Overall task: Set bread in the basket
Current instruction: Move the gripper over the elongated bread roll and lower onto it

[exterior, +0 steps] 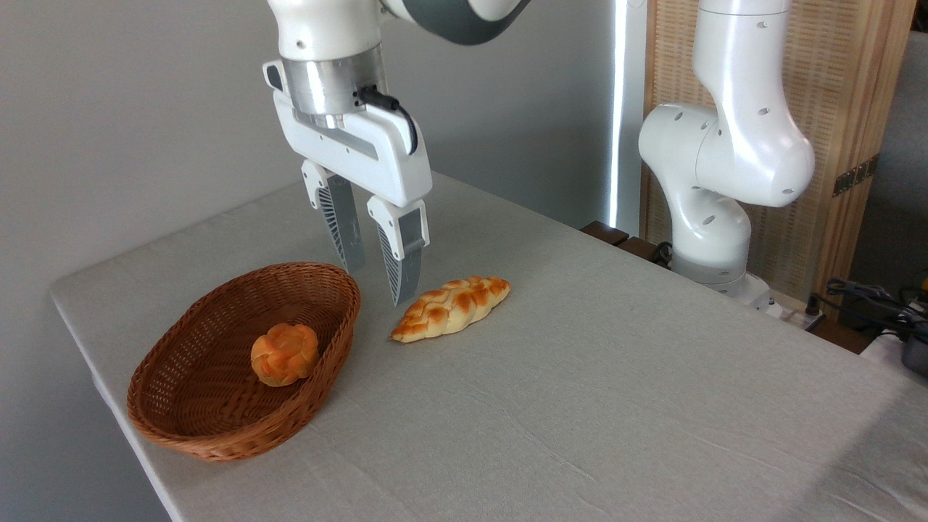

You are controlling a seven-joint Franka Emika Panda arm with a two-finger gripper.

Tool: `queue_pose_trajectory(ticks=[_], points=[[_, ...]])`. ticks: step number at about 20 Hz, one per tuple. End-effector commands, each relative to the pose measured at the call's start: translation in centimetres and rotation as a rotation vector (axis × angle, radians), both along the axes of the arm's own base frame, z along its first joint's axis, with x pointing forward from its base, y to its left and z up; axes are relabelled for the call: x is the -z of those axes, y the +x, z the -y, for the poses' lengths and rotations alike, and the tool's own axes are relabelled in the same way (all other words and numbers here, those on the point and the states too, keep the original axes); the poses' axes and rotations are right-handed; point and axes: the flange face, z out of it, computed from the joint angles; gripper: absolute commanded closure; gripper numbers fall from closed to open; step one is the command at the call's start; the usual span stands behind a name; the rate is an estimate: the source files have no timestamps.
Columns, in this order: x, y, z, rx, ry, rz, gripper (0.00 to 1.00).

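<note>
On the pale grey table (580, 406), seen from the fixed camera, lies the bread (451, 307), an elongated braided loaf with pointed ends, pale golden with orange-brown toasted patches. It rests flat on the cloth, its long axis running from lower left to upper right, and sits just to the right of the basket (188, 428) without touching it. The basket is an oval of reddish-brown woven wicker with low sloping sides; it stands near the table's left edge. Inside it, toward the right wall, sits a small round orange knotted bun (284, 354) (not the loaf of the task).

Above the gap between basket and loaf hangs the gripper (375, 279), pointing downward. Its jaws are parted, with clear space between the two ribbed grey fingers (400, 261), and nothing is held between them. The nearer fingertip appears just beside the upper left part of the loaf; whether it touches cannot be judged from this view. The white arm (725, 159) rises from its base at the far right edge of the table and arches over to the gripper from the top of the frame. Behind the base stands a slatted wooden panel (834, 87).
</note>
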Motion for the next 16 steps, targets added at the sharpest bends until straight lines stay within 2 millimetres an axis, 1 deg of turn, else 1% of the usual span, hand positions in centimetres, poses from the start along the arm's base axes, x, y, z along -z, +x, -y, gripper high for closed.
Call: queue_pose_trajectory(ticks=[1,3,5,7,8,11,14,16], points=[[2.7,-3.6,2.9,0.078,-0.004,-0.048,0.00],[4.3,-5.5,3.9,0.101,0.001,-0.053,0.00],[5.9,-7.0,5.2,0.132,0.002,-0.039,0.00],[8.1,-8.5,6.8,0.170,0.007,-0.049,0.00],[9.1,-9.0,7.2,0.182,0.010,-0.059,0.00],[10.7,-9.7,7.6,0.196,0.015,-0.081,0.00],[12.6,-10.0,8.0,0.205,0.016,-0.075,0.00],[13.3,-9.9,8.1,0.206,0.018,-0.081,0.00]])
